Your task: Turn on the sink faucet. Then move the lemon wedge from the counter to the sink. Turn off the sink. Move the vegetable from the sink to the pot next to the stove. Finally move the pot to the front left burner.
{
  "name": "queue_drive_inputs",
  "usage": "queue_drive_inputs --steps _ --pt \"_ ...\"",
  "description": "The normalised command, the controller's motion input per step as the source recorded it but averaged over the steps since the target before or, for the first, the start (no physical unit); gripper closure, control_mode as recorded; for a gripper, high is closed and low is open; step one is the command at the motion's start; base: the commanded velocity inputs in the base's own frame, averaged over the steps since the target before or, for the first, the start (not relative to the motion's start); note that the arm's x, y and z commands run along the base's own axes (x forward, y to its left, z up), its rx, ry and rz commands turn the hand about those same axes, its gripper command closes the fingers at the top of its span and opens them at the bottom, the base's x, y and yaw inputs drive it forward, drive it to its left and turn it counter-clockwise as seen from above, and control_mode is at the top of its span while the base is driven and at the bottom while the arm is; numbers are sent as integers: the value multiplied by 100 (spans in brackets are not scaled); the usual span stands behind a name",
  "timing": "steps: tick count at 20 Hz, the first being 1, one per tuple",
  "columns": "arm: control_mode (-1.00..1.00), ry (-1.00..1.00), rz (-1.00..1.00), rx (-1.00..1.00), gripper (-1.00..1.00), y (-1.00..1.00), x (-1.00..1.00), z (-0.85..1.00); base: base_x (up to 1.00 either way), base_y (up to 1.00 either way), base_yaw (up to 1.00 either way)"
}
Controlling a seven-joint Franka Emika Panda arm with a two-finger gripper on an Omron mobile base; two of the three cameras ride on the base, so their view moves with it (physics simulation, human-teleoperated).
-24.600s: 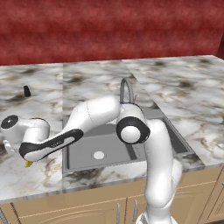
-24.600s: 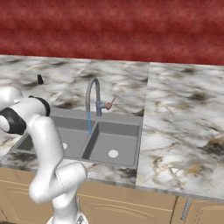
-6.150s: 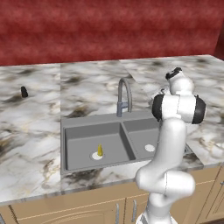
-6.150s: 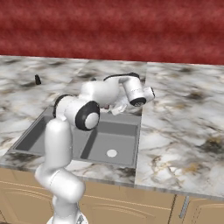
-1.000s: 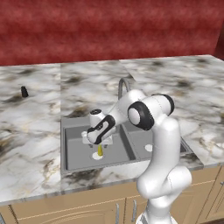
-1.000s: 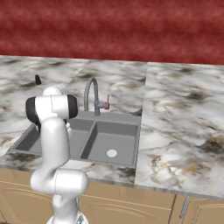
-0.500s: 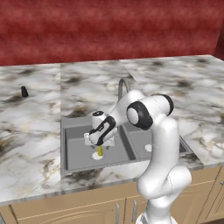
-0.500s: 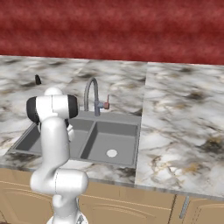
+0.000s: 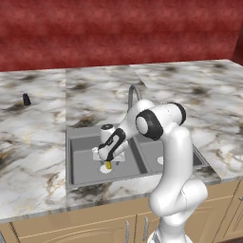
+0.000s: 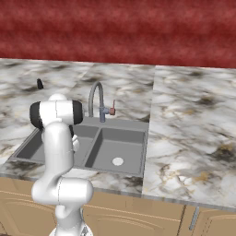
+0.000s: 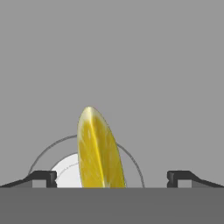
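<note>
Compared with half a second earlier, the pincer (image 9: 108,159) sits slightly lower inside the left basin of the sink (image 9: 79,167), while the lemon wedge (image 9: 108,164) keeps its place on the basin floor. Seen from the left base camera, the white arm bends down from the lower right over the sink's front rim, and the pincer hangs directly above the wedge. The hand camera shows the lemon wedge (image 11: 99,152) standing on edge over the white drain (image 11: 70,172), between the two dark fingertips (image 11: 43,177), which stand wide apart and touch nothing; the pincer is open and empty. From the right base camera, the faucet (image 10: 97,102) rises behind the divider of the sink (image 10: 122,144). A small black cone (image 9: 26,99) stands on the marble tabletop (image 9: 33,134), far to the left of the sink.
</note>
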Motion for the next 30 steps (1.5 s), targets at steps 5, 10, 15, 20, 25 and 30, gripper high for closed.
queue_drive_inputs --steps 5,10,15,20,25,30 --pt "-100 0 0 0 -100 0 0 -26 0 0 0" --pt "-100 0 0 0 100 0 0 -37 0 0 0" --pt "-100 0 0 0 100 3 0 -43 0 0 0" --pt "-100 1 0 0 100 0 1 -11 0 0 0" --pt "-100 -4 0 1 100 0 0 10 0 0 0" --pt "-100 -14 0 0 100 -3 -20 64 0 0 0"
